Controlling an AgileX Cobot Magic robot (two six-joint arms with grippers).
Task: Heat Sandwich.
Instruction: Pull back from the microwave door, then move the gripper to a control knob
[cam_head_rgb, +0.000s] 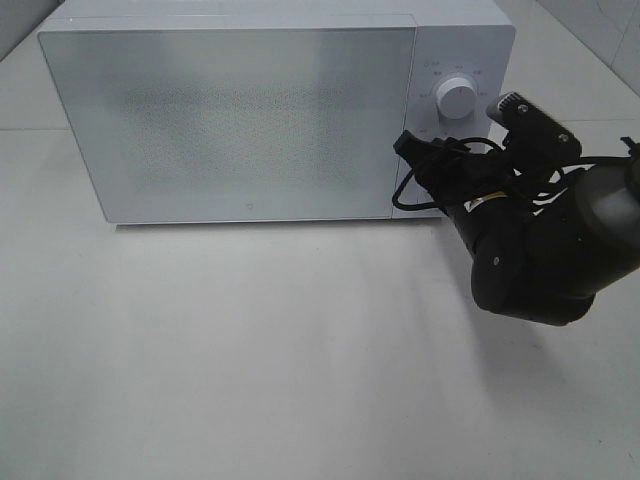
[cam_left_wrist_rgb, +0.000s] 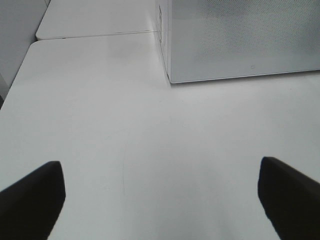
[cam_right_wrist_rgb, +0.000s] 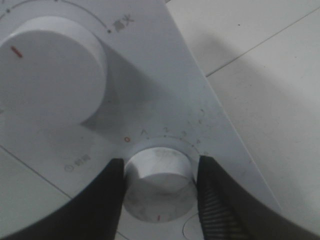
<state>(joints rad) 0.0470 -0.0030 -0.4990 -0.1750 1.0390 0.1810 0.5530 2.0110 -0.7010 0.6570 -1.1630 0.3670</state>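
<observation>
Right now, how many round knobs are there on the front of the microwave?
2, both on the microwave's panel. The upper knob is free. The lower knob sits between the right jaws, which press its sides; the high camera cannot see it.

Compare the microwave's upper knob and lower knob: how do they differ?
The upper knob stands free; the lower knob sits clamped between the right gripper's fingers. The upper knob's scale carries Chinese characters; the lower knob's carries numerals from zero. Both are round and white, each with a red mark.
</observation>
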